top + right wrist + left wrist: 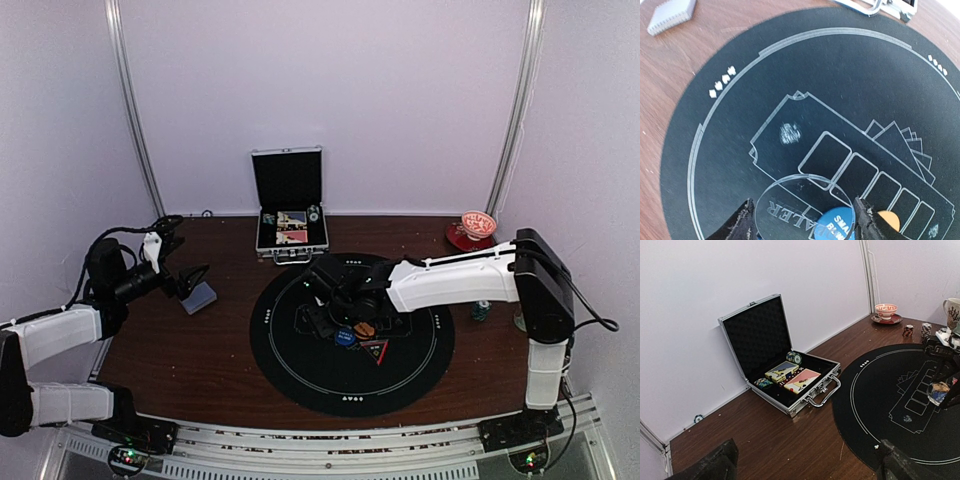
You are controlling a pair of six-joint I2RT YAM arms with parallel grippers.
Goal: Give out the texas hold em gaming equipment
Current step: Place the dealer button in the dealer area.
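Observation:
My right gripper (805,224) is low over the round black mat (715,140), shut on a clear round disc (800,205) lettered "DEALER", one finger at each edge. Under it lie a blue button disc (841,228) and an orange one (888,220); from above both discs (345,337) (365,329) sit mid-mat beside the right gripper (335,300). A grey-blue deck of cards (200,297) lies on the wood left of the mat, close to my open left gripper (185,280), which holds nothing. Its fingertips (715,465) frame bare table.
The open silver case (785,370) stands at the back with card boxes (790,377) and chips (794,357) inside. A cup (477,228) on a red saucer sits at the back right. Red and white chip stacks (908,330) and a mug (952,312) stand right of the mat.

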